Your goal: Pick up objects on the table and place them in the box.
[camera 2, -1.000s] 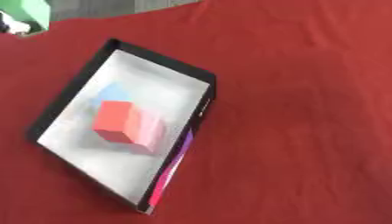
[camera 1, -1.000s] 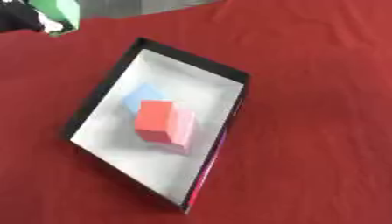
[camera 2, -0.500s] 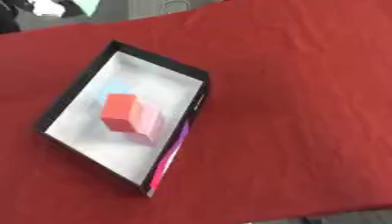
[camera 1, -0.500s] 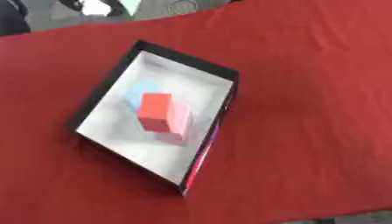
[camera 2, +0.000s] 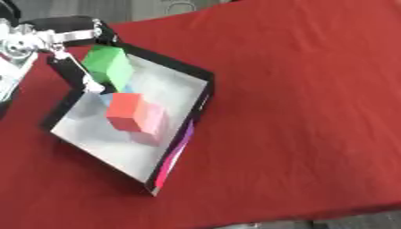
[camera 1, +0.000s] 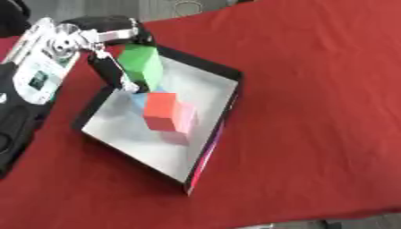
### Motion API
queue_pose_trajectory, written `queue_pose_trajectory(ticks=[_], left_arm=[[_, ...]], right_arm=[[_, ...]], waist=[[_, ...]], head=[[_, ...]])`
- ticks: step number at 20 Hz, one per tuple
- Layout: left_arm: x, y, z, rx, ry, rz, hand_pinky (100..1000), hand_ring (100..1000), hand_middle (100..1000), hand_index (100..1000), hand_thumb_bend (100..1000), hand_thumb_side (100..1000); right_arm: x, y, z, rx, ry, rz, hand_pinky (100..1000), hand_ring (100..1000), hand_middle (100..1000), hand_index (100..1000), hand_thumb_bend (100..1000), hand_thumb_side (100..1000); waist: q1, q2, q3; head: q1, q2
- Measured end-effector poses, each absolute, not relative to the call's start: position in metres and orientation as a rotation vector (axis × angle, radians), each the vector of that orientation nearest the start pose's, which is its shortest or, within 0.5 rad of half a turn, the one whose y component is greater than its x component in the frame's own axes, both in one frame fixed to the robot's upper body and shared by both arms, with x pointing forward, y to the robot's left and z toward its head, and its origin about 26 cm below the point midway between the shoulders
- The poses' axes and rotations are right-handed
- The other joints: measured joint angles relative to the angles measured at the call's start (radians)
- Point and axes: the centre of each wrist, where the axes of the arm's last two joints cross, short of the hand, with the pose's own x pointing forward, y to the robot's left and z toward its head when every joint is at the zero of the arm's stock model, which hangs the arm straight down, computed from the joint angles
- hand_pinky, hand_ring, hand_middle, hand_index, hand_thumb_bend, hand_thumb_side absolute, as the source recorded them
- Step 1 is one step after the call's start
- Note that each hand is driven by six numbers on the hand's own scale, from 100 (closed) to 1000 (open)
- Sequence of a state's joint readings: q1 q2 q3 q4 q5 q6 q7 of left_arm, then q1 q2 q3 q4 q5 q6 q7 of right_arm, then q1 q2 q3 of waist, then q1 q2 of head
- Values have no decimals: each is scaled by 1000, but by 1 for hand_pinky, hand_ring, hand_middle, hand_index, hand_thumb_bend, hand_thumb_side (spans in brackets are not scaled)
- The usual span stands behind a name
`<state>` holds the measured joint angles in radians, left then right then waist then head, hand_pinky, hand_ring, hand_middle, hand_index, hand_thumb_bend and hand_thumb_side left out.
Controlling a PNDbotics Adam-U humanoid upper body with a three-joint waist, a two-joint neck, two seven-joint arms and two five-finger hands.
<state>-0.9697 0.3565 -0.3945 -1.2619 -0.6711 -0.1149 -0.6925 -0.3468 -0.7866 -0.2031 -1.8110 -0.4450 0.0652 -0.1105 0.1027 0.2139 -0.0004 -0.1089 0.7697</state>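
A shallow black box [camera 1: 227, 107] with a white floor lies askew on the red table. Inside it sits a red block [camera 1: 162, 111] with a pink block [camera 1: 186, 118] against its right side and a pale blue piece [camera 1: 138, 99] peeping out behind. My left hand [camera 1: 106, 42] reaches in from the upper left, fingers and thumb curled round a green block [camera 1: 142, 65], which hangs over the box's far-left corner, just above the blue piece. My right hand is in no view.
The red cloth [camera 1: 313, 89] covers the table to the right and front of the box. The table's near edge [camera 1: 329, 219] runs along the bottom right. Grey floor shows past the far edge.
My left arm has come in over the box's far-left corner with the green block. The camera has also shifted, so the box sits differently in the picture.
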Motion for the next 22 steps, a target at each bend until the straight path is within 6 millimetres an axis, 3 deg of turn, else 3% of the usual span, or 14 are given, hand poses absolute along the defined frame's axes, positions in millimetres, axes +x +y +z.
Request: queue_pose_trajectory(ticks=[7, 10, 11, 12, 14, 16, 19, 22], left_arm=[[439, 141, 223, 559, -1526, -1872, 716, 600, 491, 539, 185, 100], [439, 141, 221, 560, -1532, -1861, 774, 676, 598, 672, 235, 100], [439, 140, 220, 560, -1534, -1858, 830, 749, 689, 769, 306, 100], [439, 139, 220, 563, -1533, -1858, 886, 817, 770, 846, 432, 150], [439, 140, 218, 578, -1523, -1857, 927, 862, 826, 900, 667, 342], [440, 139, 211, 586, -1502, -1856, 943, 874, 841, 915, 792, 440], [440, 138, 201, 591, -1470, -1861, 965, 889, 857, 934, 873, 541], [437, 139, 200, 615, -1463, -1856, 973, 895, 862, 940, 896, 558]], right_arm=[[307, -387, 270, -331, -2156, 179, 953, 751, 715, 856, 100, 497], [306, -388, 268, -334, -2151, 176, 953, 750, 715, 856, 100, 498], [306, -389, 268, -335, -2151, 175, 953, 750, 715, 855, 100, 498], [306, -389, 269, -336, -2152, 174, 953, 750, 715, 856, 100, 499], [306, -389, 269, -336, -2152, 173, 953, 750, 715, 856, 100, 500], [306, -389, 268, -336, -2152, 173, 953, 750, 715, 856, 100, 501], [306, -389, 268, -335, -2152, 173, 953, 750, 716, 856, 100, 498], [306, -389, 268, -335, -2152, 172, 953, 750, 716, 856, 100, 497]], waist=[[0, -4, 7], [0, -4, 7], [0, -4, 7], [0, -4, 8], [-1, -4, 8], [-2, -4, 8], [-8, -4, 14], [-13, -4, 19]], head=[[-10, 1], [-17, 1], [-19, 1], [-21, 1], [-24, 1], [-24, 1], [-24, 1], [-19, 1]])
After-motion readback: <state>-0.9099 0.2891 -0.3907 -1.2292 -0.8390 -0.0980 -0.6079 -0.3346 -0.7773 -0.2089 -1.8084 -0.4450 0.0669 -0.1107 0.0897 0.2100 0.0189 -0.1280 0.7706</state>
